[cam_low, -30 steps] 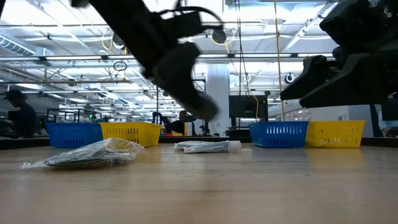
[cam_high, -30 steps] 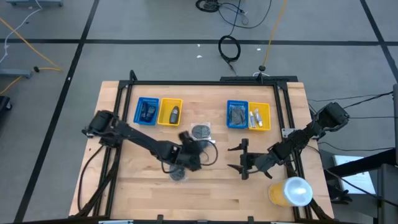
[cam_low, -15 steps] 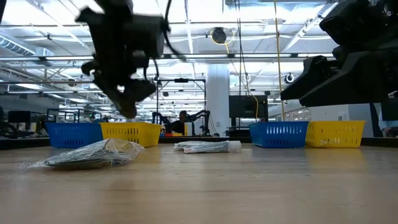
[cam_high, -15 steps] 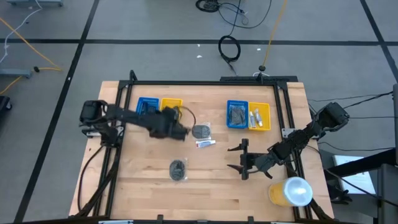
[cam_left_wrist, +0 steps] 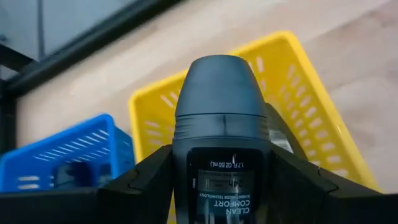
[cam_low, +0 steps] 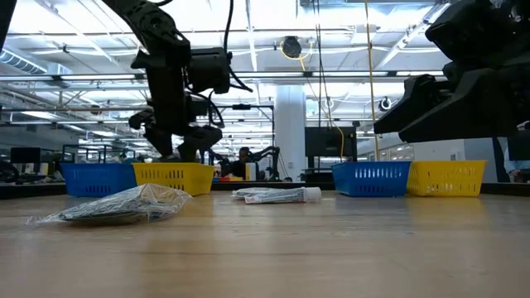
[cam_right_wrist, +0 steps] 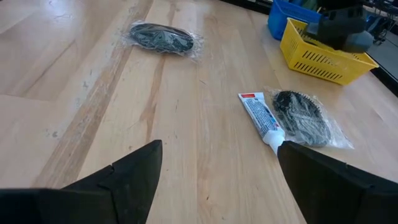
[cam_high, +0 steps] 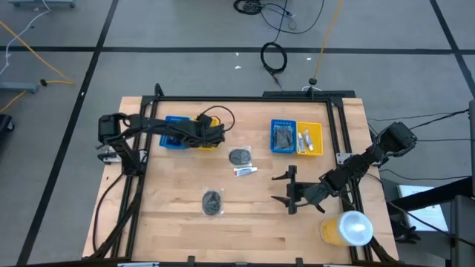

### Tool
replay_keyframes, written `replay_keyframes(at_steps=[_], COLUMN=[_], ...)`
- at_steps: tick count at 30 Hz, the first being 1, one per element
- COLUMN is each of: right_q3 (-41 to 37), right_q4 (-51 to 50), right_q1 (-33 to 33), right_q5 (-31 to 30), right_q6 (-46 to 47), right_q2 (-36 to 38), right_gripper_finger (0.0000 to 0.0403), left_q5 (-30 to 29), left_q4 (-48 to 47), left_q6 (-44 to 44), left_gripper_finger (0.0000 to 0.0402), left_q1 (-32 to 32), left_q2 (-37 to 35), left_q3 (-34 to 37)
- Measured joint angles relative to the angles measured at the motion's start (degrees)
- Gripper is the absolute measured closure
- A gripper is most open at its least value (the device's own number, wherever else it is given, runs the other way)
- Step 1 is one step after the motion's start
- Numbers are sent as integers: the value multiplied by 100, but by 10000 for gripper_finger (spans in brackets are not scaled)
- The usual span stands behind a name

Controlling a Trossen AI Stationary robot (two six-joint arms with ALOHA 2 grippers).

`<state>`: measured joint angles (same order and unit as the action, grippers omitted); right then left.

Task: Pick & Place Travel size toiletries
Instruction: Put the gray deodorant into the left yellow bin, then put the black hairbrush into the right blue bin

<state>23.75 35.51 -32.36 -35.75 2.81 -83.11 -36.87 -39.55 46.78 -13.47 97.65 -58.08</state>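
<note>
I have the left gripper (cam_high: 211,136) up over the yellow tray (cam_high: 202,142) near the table's (cam_high: 245,222) far left corner, its fingers (cam_left_wrist: 146,186) pinching a dark grey roll-on deodorant (cam_left_wrist: 221,143) by its body, cap end forward. In the left wrist view the deodorant hangs above the yellow tray, with the blue tray (cam_left_wrist: 68,155) just beside it; something dark already lies in the yellow one, though I cannot tell what. From the low view the gripper hangs just above the tray's rim.

The right gripper (cam_high: 289,190) waits a little right of the table's middle, fingers spread wide and holding nothing, next to the big yellow cylinder (cam_high: 346,228) at the near right corner.

On the bare wood around the table's middle lie a wrapped round comb disc (cam_high: 240,156) and a small white tube (cam_high: 246,170) touching its wrapper. A second wrapped disc (cam_high: 211,201) lies well apart, toward the near edge. Another blue and yellow tray pair (cam_high: 297,138) toward the far right holds more items.
</note>
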Motion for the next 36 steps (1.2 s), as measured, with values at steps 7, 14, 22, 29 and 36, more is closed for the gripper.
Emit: replay_keyframes(at_steps=[7,14,22,29,36], right_q3=[0,0,0,0,0], right_q4=[-18,-20,-21,-22,-22], right_q1=[0,0,0,1,0], right_q5=[2,2,2,2,2], right_q6=[105,105,105,105,105], right_q2=[0,0,0,0,0], right_gripper_finger=[94,94,94,94,94], left_q5=[531,513,550,625,533], left_q4=[-67,-105,-111,-167,-439], left_q6=[184,276,278,280,415], left_gripper_finger=[177,176,174,140,116], left_q1=[0,-1,-2,-12,-79], left_q2=[0,22,22,22,24], left_q3=[0,0,0,-2,-4])
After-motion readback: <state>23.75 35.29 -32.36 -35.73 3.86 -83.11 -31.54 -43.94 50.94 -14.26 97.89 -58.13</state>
